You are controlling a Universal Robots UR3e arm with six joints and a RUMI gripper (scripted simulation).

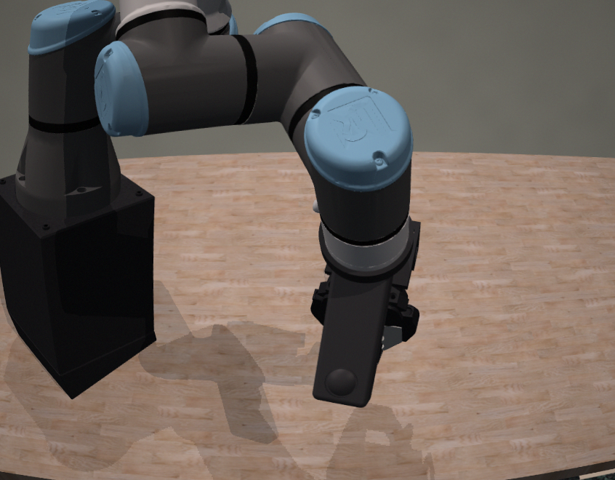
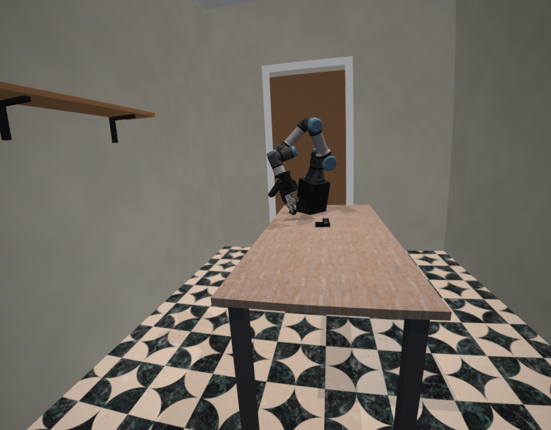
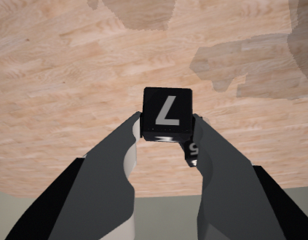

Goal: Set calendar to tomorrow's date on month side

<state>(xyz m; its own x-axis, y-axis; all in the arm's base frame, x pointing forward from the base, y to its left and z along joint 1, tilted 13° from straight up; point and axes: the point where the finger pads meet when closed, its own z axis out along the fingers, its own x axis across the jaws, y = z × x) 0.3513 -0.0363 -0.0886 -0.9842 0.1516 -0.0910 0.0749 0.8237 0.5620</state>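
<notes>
Top view: the gripper (image 1: pixel 362 344) (image 2: pixel 292 209) (image 3: pixel 166 115) is largely hidden by its own dark housing (image 1: pixel 350 336), and its fingertips cannot be seen. Part of one grey finger (image 1: pixel 394 336) is shown at the housing's right side. The black base (image 1: pixel 105 267) (image 2: pixel 314 196) is seen at the left of the table (image 1: pixel 494 341) (image 2: pixel 333 268) (image 3: pixel 66 75), and shadows are cast on the wood.

Exterior view: the gripper is held tilted at the far left of the table, in front of the base's left side. The tray (image 2: pixel 319 225) is set on the table to the right of the gripper and nearer. At its right end a dark cube (image 2: pixel 325 221) is carried, with a pale mark on its near face that is too small to be read.

Wrist view: the 7 cube (image 3: pixel 167 109) is gripped between the two fingertips, with the jaws narrowed onto its sides. Its 7 is seen upside down. Behind the right finger, a dark piece marked 5 (image 3: pixel 192 149) is partly covered; whether it is touched by that finger cannot be told.
</notes>
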